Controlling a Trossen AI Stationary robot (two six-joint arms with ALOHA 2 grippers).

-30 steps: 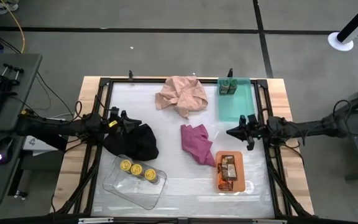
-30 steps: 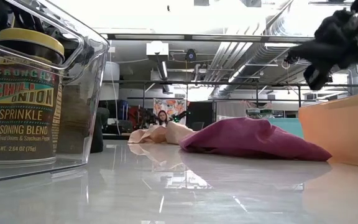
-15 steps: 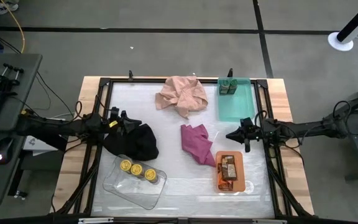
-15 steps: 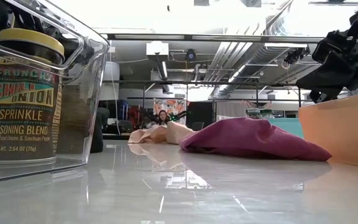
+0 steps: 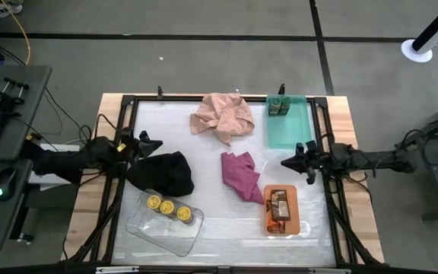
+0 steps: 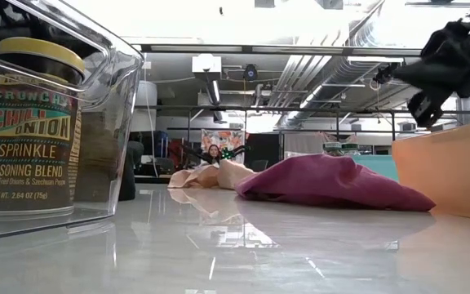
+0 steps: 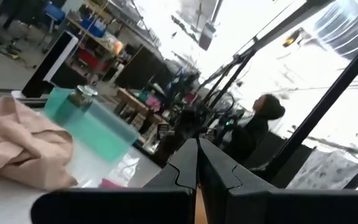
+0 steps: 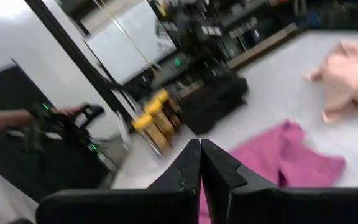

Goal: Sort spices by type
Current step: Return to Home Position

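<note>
Three yellow-lidded jars stand in the clear tray at the near left. Two dark-green jars stand at the far end of the teal tray. Brown-orange packets lie in the orange tray. My left gripper is shut and holds nothing; it hovers at the left edge, just beyond the black cloth, and in its wrist view the fingers meet. My right gripper is shut and holds nothing; it hovers between the teal and orange trays, with its fingers together.
A pink cloth lies crumpled at the far middle and a magenta cloth at the centre. The black cloth lies beside the clear tray. A dark frame runs around the white table top. A person sits beyond the table.
My left gripper has drawn back toward the table's left edge and tipped its fingers upward, staying shut. The spices, trays and cloths lie as before.
</note>
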